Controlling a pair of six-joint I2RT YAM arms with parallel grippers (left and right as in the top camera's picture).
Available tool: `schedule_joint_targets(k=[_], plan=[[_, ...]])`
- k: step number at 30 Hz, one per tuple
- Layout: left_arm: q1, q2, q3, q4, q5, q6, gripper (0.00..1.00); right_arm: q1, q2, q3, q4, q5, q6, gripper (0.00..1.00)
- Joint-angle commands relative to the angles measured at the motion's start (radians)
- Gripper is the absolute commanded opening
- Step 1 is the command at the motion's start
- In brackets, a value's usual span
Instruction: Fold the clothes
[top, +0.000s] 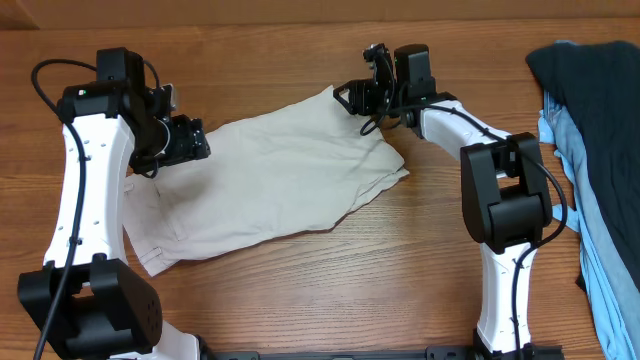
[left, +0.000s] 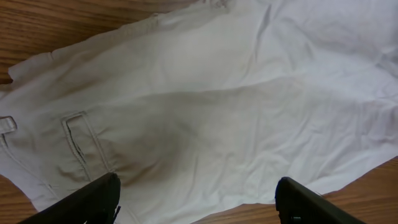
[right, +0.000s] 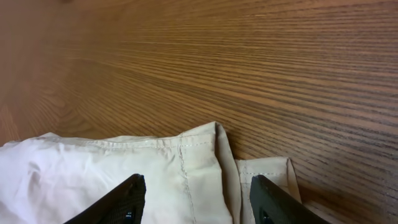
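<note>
Shorts (top: 280, 175) directly below left claw (left: 196, 190) and right claw (right: 196, 186), the left wide open, the right half open.

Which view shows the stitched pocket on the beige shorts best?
Left wrist: the stitched pocket sits close up, just ahead of the open left gripper. Overhead shows most of the beige shorts, but the pocket is too small to make out. Right wrist shows only a hemmed corner, no pocket.
</note>
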Motion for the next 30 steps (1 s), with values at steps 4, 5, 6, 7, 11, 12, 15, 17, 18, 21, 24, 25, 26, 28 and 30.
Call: schedule_joint_targets(k=[4,5,6,7,11,12,15,17,18,21,24,25,26,28,30], plan=[[-0.002,-0.005,0.000,-0.005,0.035,-0.001,0.82,0.032,0.043,0.010,0.005,0.006,0.003,0.57],[-0.002,-0.005,0.000,-0.008,0.040,-0.002,0.82,0.042,0.052,0.010,0.004,0.005,0.003,0.57],[-0.002,-0.005,0.000,-0.010,0.040,-0.005,0.82,0.052,0.060,0.010,0.003,0.001,0.003,0.57],[-0.002,-0.005,0.000,-0.011,0.040,-0.005,0.82,0.061,0.062,0.010,0.002,0.001,0.003,0.57],[-0.002,-0.005,0.000,-0.011,0.040,-0.004,0.83,0.079,0.064,0.010,-0.001,0.001,0.000,0.48],[-0.002,-0.005,0.000,-0.011,0.040,-0.004,0.82,0.077,0.064,0.010,-0.001,0.000,0.000,0.40],[-0.002,-0.005,0.000,-0.011,0.040,-0.004,0.83,0.038,0.048,0.011,-0.001,-0.061,0.005,0.17],[-0.002,-0.005,0.000,-0.010,0.040,-0.004,0.83,-0.003,0.016,0.016,-0.002,-0.109,0.042,0.04],[-0.002,-0.005,0.000,-0.009,0.040,-0.004,0.84,-0.023,-0.008,0.016,-0.002,-0.121,0.062,0.04],[-0.002,-0.005,0.000,-0.001,0.040,-0.004,0.84,-0.073,-0.088,0.016,-0.013,-0.166,0.089,0.04],[-0.002,-0.005,0.000,0.008,0.040,-0.004,0.84,-0.098,-0.134,0.016,-0.059,-0.159,0.091,0.04],[-0.002,-0.005,0.000,0.010,0.040,-0.004,0.84,-0.099,-0.134,0.016,-0.074,-0.159,0.091,0.04],[-0.002,-0.005,0.000,0.012,0.040,-0.004,0.84,-0.099,-0.133,0.016,-0.097,-0.158,0.090,0.04],[-0.002,-0.005,0.000,0.012,0.040,-0.004,0.84,-0.099,-0.134,0.016,-0.126,-0.163,0.078,0.04],[-0.002,-0.005,0.000,0.013,0.040,-0.003,0.84,-0.097,-0.154,0.016,-0.082,-0.310,0.076,0.04]])
